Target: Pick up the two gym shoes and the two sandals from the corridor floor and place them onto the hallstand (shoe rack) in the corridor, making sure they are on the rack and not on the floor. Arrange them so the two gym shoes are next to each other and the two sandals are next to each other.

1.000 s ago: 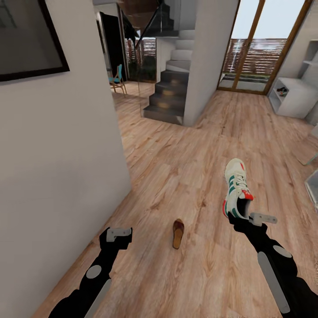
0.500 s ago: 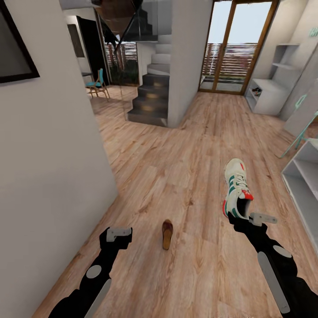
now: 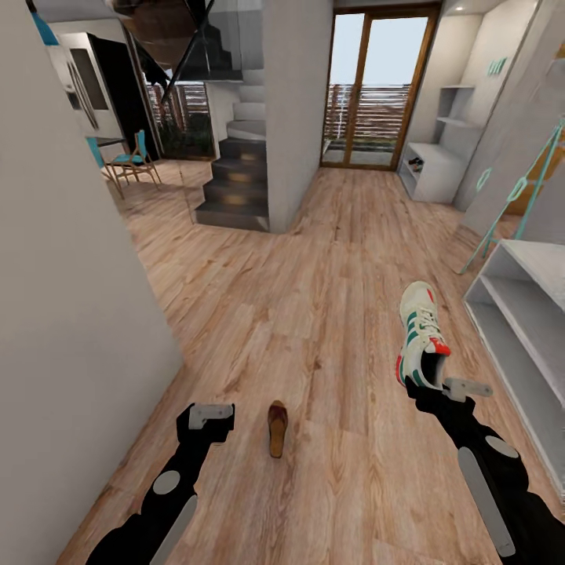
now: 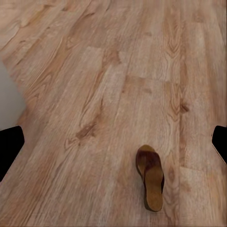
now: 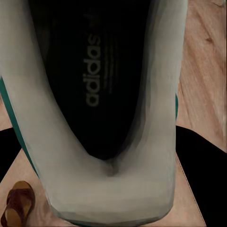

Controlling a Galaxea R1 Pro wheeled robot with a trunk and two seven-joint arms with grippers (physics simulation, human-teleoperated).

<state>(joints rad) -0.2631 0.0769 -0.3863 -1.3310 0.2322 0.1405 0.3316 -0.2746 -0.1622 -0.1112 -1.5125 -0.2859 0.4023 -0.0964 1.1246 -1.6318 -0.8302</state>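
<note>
The right hand (image 3: 434, 384), arm stretched forward, grips a sneaker (image 3: 421, 333) by its heel above the floor (image 3: 314, 314). The left hand (image 3: 205, 416), fingers spread and empty, hovers left of a sandal (image 3: 277, 428) lying on the floor.

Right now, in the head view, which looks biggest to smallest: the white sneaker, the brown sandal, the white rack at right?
1. White open-shelf rack
2. Cream green-striped sneaker, nearer the camera, held up
3. Dark brown sandal
</note>
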